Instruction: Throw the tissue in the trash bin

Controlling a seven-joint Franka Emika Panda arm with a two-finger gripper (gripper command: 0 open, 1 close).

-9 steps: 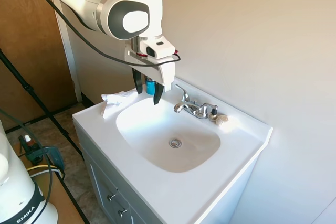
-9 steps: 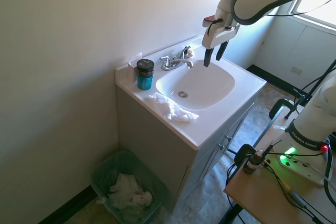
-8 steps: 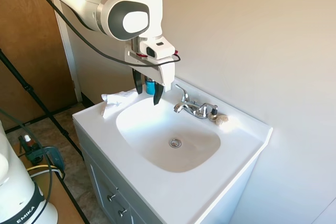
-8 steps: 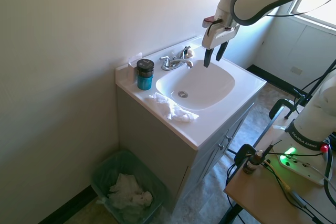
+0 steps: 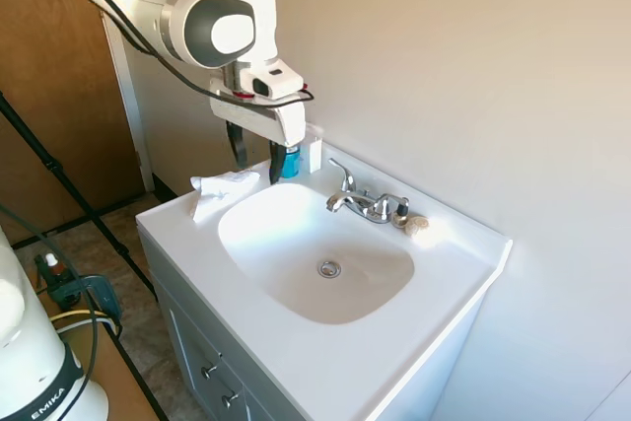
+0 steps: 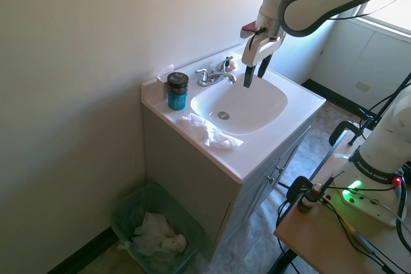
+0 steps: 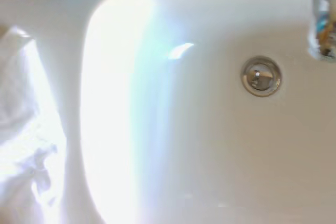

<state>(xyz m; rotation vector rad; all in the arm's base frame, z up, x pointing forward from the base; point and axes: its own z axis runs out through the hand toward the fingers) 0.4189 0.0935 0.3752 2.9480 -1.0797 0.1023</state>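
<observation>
Taken from left to right in the first exterior view, the tissue (image 5: 222,188) is found first: a crumpled white wad lying on the counter at about ten o'clock of the sink (image 5: 296,342), just beside the basin's rim. Above it and slightly to the right, the gripper (image 5: 254,153) is held in the air with its fingers spread apart and nothing between them. A blue bottle (image 5: 287,161) is seen just behind the fingers, and the faucet (image 5: 361,202) stands at about one o'clock of the basin.

The step in hand is judged to be the reach for the tissue. It is best done by centring the spread fingers over the thickest bunch of folds, lowering straight down until the counter is nearly met, then closing firmly, since soft paper is easily pinched by a loose flap only. The bottle should be cleared on descent. The trash bin (image 6: 157,232) is seen on the floor beside the cabinet (image 6: 192,178) in the second exterior view.
</observation>
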